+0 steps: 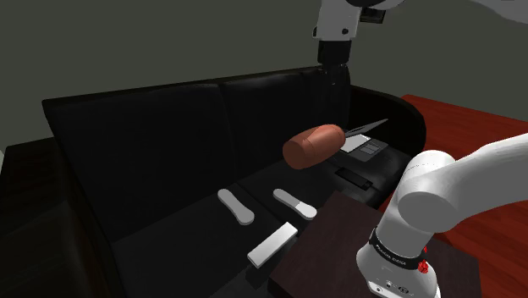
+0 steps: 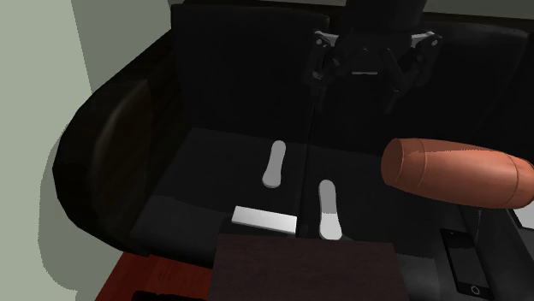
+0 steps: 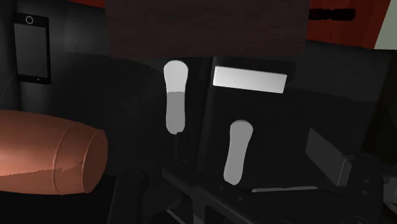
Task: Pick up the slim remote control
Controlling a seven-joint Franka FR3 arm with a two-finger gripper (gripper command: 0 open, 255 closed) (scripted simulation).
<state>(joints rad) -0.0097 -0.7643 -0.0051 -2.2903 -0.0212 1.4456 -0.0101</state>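
Observation:
Two slim white remotes lie on the black sofa's seat. One remote [image 1: 294, 204] [image 2: 329, 209] [image 3: 175, 95] rests close to the dark stand. The other remote [image 1: 237, 207] [image 2: 274, 164] [image 3: 236, 153] lies further toward the backrest, on the neighbouring cushion. My black gripper [image 1: 334, 78] [image 2: 358, 85] hangs high in front of the backrest, well above both remotes and touching neither. It is open, with nothing between its fingers.
A flat white box [image 1: 271, 245] [image 2: 264, 221] [image 3: 248, 79] lies by the seat's front edge. A brown barrel-shaped object [image 1: 313, 146] [image 2: 453, 171] [image 3: 51, 156] sits beside the gripper. A black phone [image 2: 466, 265] [image 3: 32, 48] and a grey flat device [image 1: 364, 148] lie beyond it. The dark wooden stand top [image 1: 338, 245] [image 2: 304, 269] borders the seat.

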